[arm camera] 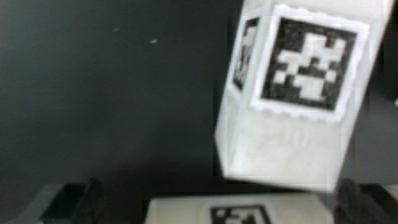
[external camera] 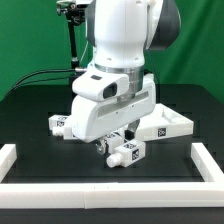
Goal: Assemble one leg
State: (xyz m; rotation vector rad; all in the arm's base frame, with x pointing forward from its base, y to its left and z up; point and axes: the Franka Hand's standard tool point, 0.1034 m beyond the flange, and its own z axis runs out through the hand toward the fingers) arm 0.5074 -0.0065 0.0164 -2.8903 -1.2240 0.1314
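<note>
In the exterior view the leg, a small white block with black-and-white tags, lies on the black table in front of the arm. My gripper hangs low right over its near end. In the wrist view my gripper stands with its two dark fingers on either side of a tagged white block, the leg. A dark gap shows between one finger and the block, so the jaws are open. Beyond it lies another tagged white block; I cannot tell which part it is.
The large white square panel with a tag lies at the exterior view's right, behind the leg. Another small tagged white block lies at the left. A raised white border runs round the table's left, front and right.
</note>
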